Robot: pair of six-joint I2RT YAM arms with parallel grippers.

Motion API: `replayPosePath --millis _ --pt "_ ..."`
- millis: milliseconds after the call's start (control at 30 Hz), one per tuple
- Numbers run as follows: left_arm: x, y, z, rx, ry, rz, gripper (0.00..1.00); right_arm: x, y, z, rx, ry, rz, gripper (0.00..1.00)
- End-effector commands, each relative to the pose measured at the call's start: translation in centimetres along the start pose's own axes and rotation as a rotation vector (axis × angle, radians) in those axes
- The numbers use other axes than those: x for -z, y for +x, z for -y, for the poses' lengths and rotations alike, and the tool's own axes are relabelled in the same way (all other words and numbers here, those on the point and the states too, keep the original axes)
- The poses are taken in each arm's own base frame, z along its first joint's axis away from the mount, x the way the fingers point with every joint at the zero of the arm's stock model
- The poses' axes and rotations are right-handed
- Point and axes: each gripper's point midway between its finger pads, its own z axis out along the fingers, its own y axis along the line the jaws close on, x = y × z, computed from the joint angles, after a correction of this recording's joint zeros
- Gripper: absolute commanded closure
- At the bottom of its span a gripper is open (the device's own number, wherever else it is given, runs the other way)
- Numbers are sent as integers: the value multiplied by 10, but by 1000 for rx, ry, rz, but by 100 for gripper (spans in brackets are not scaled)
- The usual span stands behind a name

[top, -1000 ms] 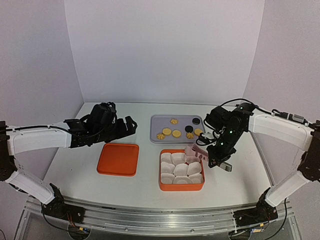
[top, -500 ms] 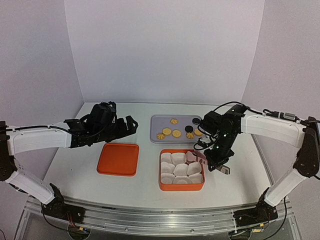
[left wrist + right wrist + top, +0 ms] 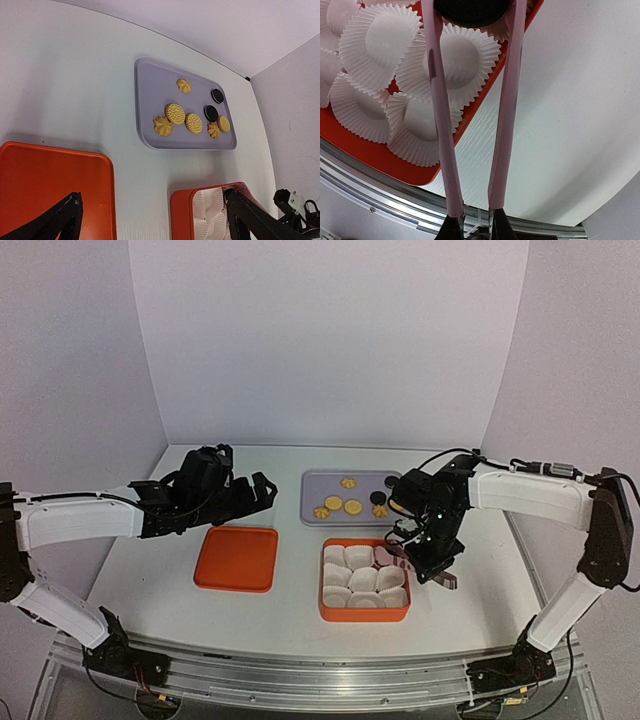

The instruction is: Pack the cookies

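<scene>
Several golden-yellow cookies (image 3: 343, 505) (image 3: 175, 113) and two black ones (image 3: 379, 498) (image 3: 211, 113) lie on the lilac tray (image 3: 312, 492) (image 3: 145, 100). My right gripper (image 3: 432, 558) (image 3: 472, 222) is shut on pink tongs (image 3: 393, 552) (image 3: 437, 100). In the right wrist view the tongs pinch a black cookie (image 3: 472, 12) over a white paper cup (image 3: 455, 62) at the right side of the orange box (image 3: 325, 612) (image 3: 365, 152). My left gripper (image 3: 255, 495) (image 3: 155, 220) hangs open and empty above the table, left of the tray.
An orange lid (image 3: 236, 558) (image 3: 45, 185) lies flat left of the box. The box is filled with several white pleated paper cups (image 3: 360, 578). The table's near edge and metal rail (image 3: 300, 665) run just below the box.
My right arm has come down a little, lowering the tongs over the box's right-hand cups. The left arm has not moved.
</scene>
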Motion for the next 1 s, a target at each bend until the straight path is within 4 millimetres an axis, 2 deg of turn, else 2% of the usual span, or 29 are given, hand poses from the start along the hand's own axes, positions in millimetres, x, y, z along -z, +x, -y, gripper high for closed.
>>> replayPosePath --millis 0,167,467,967 --pt "2 -4 7 4 32 16 0 11 -13 -3 -5 4 50 90" --pt "2 -5 7 5 32 17 0 9 -14 -2 -7 10 47 87" --pt "1 -5 7 8 29 16 0 9 -17 -5 -11 -1 47 74" --pt "3 -5 9 3 37 13 0 15 -21 -2 -31 15 73 69"
